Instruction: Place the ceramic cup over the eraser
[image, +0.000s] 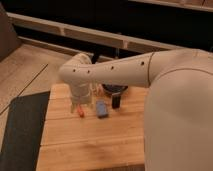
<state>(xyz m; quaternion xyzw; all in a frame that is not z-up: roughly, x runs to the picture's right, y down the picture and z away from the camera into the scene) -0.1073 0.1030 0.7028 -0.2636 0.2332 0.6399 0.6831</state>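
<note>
My gripper (82, 99) hangs downward from the pale arm over the back left part of the wooden table (90, 140). The eraser (116, 102), a flat blue block with a dark underside, lies to the gripper's right, apart from it. I cannot make out the ceramic cup or tell where it is, but nothing is held.
A small black upright block stands to the right of the eraser. A thin orange-red stick (80, 111) lies just below the gripper. A black bowl (115, 89) sits behind the eraser. The arm's large white shoulder (180, 110) fills the right side. A dark mat (22, 130) lies left of the table.
</note>
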